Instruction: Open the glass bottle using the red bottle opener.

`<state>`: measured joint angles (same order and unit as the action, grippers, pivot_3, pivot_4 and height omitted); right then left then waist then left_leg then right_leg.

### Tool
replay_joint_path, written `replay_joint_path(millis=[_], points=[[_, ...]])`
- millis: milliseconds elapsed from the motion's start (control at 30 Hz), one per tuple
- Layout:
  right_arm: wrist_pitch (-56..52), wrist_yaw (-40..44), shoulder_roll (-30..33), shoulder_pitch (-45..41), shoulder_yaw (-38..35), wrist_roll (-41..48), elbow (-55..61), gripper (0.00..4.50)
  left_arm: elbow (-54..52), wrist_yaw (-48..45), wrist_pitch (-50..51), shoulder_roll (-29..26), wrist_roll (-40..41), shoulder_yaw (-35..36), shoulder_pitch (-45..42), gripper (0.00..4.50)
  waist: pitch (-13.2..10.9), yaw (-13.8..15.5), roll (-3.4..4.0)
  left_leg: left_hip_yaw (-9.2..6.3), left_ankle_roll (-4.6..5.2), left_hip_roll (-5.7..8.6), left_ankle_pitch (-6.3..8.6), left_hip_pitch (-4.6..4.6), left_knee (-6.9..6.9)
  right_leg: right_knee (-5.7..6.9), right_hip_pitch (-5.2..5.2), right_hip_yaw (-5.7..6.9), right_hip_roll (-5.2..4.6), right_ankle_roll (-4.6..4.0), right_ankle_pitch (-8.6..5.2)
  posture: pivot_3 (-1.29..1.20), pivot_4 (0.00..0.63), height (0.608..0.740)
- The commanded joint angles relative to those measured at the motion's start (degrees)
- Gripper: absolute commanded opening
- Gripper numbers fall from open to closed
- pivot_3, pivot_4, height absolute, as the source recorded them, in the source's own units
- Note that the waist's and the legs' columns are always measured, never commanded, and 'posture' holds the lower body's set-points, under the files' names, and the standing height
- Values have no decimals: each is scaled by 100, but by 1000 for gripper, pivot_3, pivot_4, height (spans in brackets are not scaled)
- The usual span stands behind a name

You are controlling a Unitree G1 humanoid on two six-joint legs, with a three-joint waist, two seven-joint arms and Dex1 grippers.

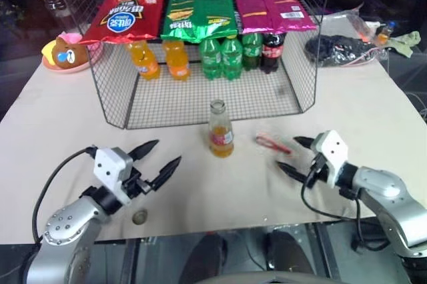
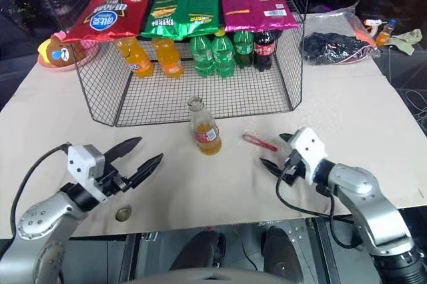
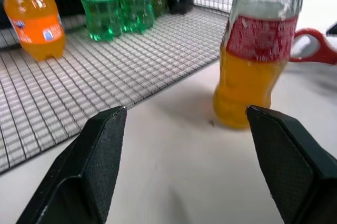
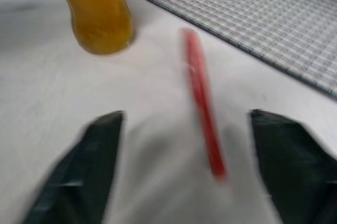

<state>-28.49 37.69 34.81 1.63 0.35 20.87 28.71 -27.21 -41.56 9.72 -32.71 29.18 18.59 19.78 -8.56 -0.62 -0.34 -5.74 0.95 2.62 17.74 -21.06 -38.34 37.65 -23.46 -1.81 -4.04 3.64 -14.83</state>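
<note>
A crown cap lies on the table beside the left gripper. Both the left gripper and the right gripper stand wide open, empty. The red bottle opener is falling between the right gripper and the upright, uncapped glass bottle, which stands just before the wire rack.

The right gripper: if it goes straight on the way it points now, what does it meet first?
Probably the red bottle opener, which is falling just ahead of the open fingers of the right gripper. The glass bottle stands further on, off to one side.
</note>
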Motion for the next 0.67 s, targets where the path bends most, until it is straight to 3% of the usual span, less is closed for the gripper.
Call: replay_joint_path(millis=[33, 333, 667], points=[[380, 324, 145, 387, -676, 257, -87, 4500, 186, -367, -48, -205, 253, 459, 145, 4441, -1, 1, -1, -1, -2, 0, -1, -1, 0, -1, 0, 1, 0, 0, 0, 0, 150, 740], [2106, 1498, 303, 1467, -1836, 389, -1125, 4500, 945, -669, -107, -402, 212, 1040, 199, 4441, -3, -10, -5, 1, 5, -2, 3, 21, 0, -2, 19, 2, 0, 1, 0, 0, 150, 740], [3165, 2634, 406, 1292, -2236, 739, -2474, 4500, 1505, -687, -377, -539, -327, 1098, 431, 4441, -6, -8, -10, 1, 8, -6, 5, 35, 0, -4, 34, 2, -5, 0, 0, 0, 150, 740]])
